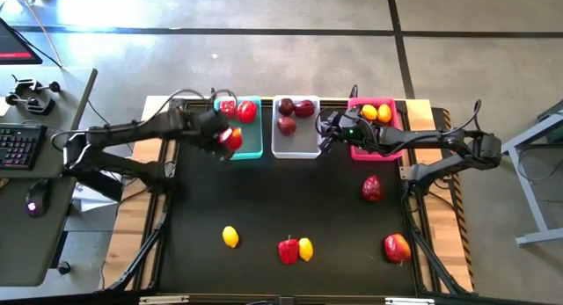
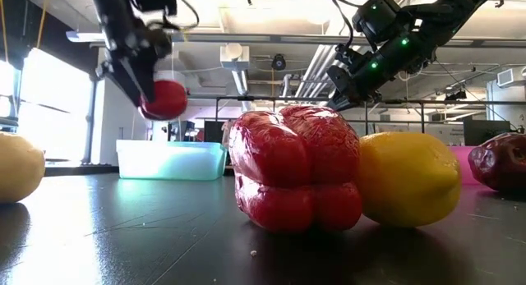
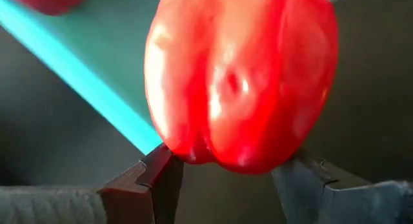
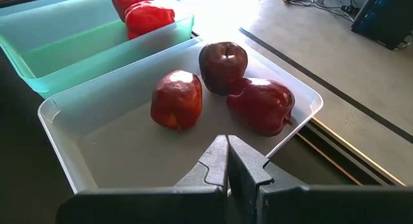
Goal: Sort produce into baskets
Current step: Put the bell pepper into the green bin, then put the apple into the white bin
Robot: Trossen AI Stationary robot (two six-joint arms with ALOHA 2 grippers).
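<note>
My left gripper (image 1: 225, 138) is shut on a glossy red pepper (image 3: 242, 82), held above the near left edge of the teal bin (image 1: 251, 147). Two more red peppers (image 1: 237, 109) lie in that bin. My right gripper (image 4: 227, 161) is shut and empty, just above the near right part of the white bin (image 4: 58, 114). Three dark maroon fruits (image 4: 219, 88) rest on the white bin's floor. The pink bin (image 1: 362, 152) holds yellow lemons (image 1: 376, 112). My left gripper pinches the red pepper between its two fingers (image 3: 158, 179), one on each side of the pepper's end nearest the wrist (image 3: 187, 153). The arm comes in from the table's left, slanting down. The pepper is lifted clear (image 2: 164, 98), above the teal bin (image 2: 168, 159).
On the black mat lie a maroon fruit (image 1: 372, 188), a lemon (image 1: 230, 237), a red pepper (image 1: 288, 250) touching another lemon (image 1: 305, 248), and a red fruit (image 1: 397, 248). The three bins stand in a row along the far edge.
</note>
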